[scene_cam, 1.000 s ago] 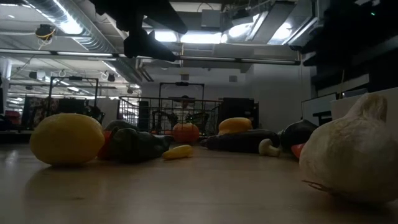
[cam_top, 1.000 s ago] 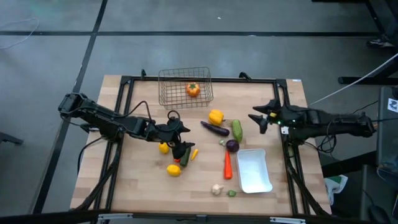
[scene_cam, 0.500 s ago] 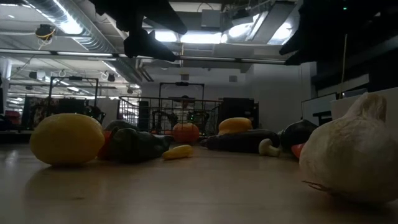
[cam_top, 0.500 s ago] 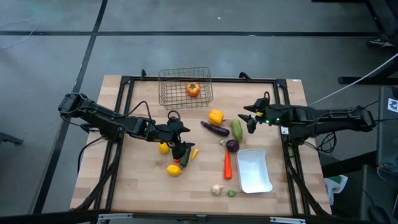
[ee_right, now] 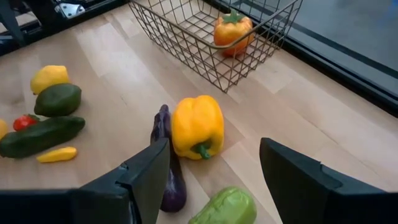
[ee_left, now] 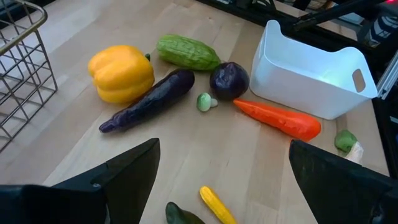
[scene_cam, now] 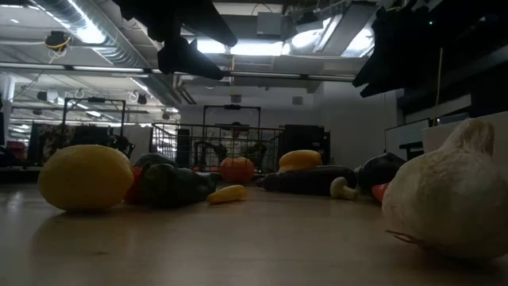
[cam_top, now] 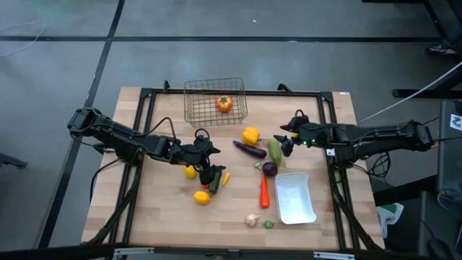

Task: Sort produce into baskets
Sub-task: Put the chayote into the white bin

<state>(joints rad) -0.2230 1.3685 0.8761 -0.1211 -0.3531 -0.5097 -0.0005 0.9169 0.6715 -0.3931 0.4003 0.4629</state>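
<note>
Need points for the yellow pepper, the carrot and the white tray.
yellow pepper (ee_right: 197,126): right wrist view, middle of its body.
carrot (ee_left: 277,118): left wrist view, mid-length of the orange root.
white tray (ee_left: 305,78): left wrist view, on its near outer wall.

Pale wooden table (cam_top: 166,209); thin-wire basket (cam_top: 215,101); seemingly smooth plastic tray (cam_top: 296,198).

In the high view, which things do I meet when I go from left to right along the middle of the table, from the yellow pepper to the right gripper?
yellow pepper → purple eggplant → light green cucumber → right gripper, open, just right of the cucumber.
</note>
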